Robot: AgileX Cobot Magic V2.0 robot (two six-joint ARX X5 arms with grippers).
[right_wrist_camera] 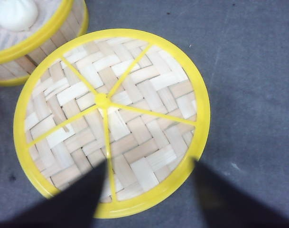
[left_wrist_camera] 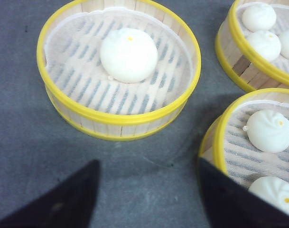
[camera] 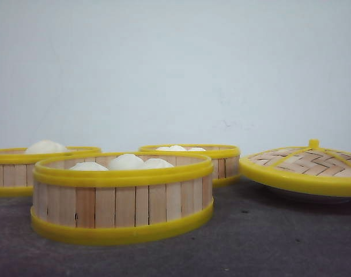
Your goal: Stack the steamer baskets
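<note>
- The work surface was a dark grey, matte table top [camera: 267,242] with a faintly speckled, felt-like texture and a few pale flecks; behind it rose a plain white wall [camera: 175,63] with no markings apart from faint scuffs.
- Three round, shallow steamer baskets with pale vertical wooden slats and yellow plastic rims stood unstacked on the table.
- The nearest steamer basket [camera: 122,199] sat front and centre in the front view, holding several white steamed buns [camera: 126,162] on a white mesh liner.
- A second steamer basket [camera: 14,170] stood behind it to the left, carrying a single white bun [left_wrist_camera: 128,54] marked with a small yellow dot.
- A third steamer basket [camera: 224,161] stood behind the nearest one to the right, also holding white buns.
- All three baskets were near one another but apart, with grey table showing between them in the left wrist view.
- A domed woven bamboo lid with a yellow rim, yellow ribs and a small yellow knob [camera: 305,167] rested to the right, beside the third basket; a pale edge showed beneath it.
- The left gripper [left_wrist_camera: 149,199] hung above bare table between the single-bun basket and the nearest basket, its dark fingers [left_wrist_camera: 63,202] spread wide and holding nothing.
- The right gripper [right_wrist_camera: 149,199] hung over the lid's near rim, its dark fingers [right_wrist_camera: 73,202] likewise parted and empty.
</note>
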